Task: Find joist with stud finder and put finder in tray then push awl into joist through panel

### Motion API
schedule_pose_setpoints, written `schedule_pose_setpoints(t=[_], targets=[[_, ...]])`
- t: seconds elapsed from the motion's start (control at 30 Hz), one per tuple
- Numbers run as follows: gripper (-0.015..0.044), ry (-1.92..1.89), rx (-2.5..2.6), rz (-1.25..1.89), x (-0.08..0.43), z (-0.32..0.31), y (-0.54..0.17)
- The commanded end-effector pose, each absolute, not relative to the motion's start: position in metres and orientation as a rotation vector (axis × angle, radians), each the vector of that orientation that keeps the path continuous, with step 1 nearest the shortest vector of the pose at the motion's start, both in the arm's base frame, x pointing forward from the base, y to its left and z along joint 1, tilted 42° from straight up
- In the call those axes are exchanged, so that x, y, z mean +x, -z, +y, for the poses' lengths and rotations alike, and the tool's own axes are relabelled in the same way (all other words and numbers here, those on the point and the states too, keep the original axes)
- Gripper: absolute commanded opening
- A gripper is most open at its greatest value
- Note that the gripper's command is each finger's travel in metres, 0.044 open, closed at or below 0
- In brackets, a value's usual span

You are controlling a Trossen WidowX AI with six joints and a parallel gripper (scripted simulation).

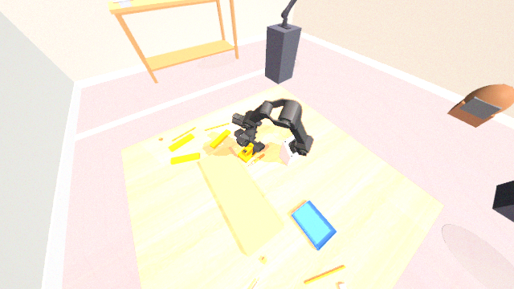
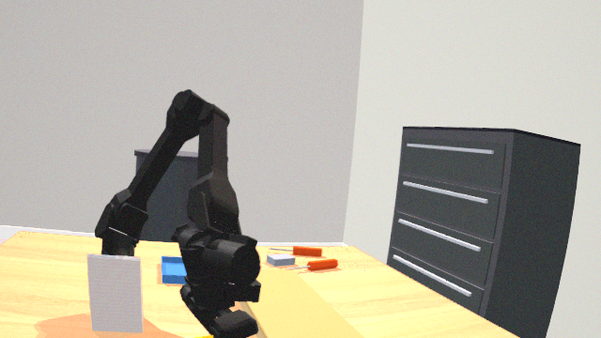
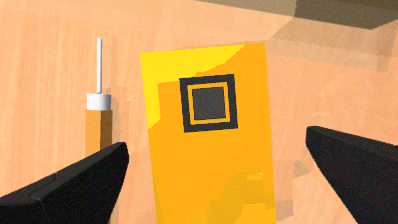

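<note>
The yellow stud finder (image 1: 246, 155) (image 3: 215, 165), with a dark square on top, lies on the table near the panel's far end; only a sliver shows in the exterior view. My gripper (image 1: 250, 144) (image 3: 215, 142) is open and empty, low over it, one finger on each side in the wrist view. The awl (image 1: 256, 160) (image 3: 98, 131), with an orange handle, white collar and thin metal shaft, lies beside the stud finder, left in the wrist view. The pale floor panel (image 1: 241, 201) (image 2: 300, 314) lies flat. The blue tray (image 1: 327, 240) (image 2: 174, 281) holds nothing visible. The joist is hidden.
A white upright board (image 1: 286, 153) (image 2: 115, 293) stands near the arm's base. Yellow blocks (image 1: 181, 142) (image 1: 185, 158) (image 1: 220, 139) lie beyond the panel. Two red-handled tools (image 2: 307, 251) (image 2: 323, 265), a grey block (image 2: 281, 259) and a thin stick (image 1: 324, 274) lie past its other end.
</note>
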State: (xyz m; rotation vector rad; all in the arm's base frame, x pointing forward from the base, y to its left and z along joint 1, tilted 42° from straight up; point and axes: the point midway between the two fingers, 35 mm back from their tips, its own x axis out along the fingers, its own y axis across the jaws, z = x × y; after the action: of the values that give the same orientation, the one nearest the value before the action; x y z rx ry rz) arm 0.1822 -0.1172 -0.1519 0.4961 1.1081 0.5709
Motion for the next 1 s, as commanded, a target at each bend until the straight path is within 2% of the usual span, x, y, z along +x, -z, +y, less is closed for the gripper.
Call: schedule_pose_setpoints(t=[0.0, 0.17, 0.3, 0.97], targets=[[0.0440, -0.572, 0.506, 1.108, 0.1823, -0.1102, 0.1569], [0.0440, -0.572, 0.506, 1.107, 0.1824, -0.1062, 0.1607], [0.0335, -0.572, 0.506, 1.107, 0.1824, -0.1062, 0.1607], [0.0202, -0.572, 0.506, 1.107, 0.1824, -0.1062, 0.1607]])
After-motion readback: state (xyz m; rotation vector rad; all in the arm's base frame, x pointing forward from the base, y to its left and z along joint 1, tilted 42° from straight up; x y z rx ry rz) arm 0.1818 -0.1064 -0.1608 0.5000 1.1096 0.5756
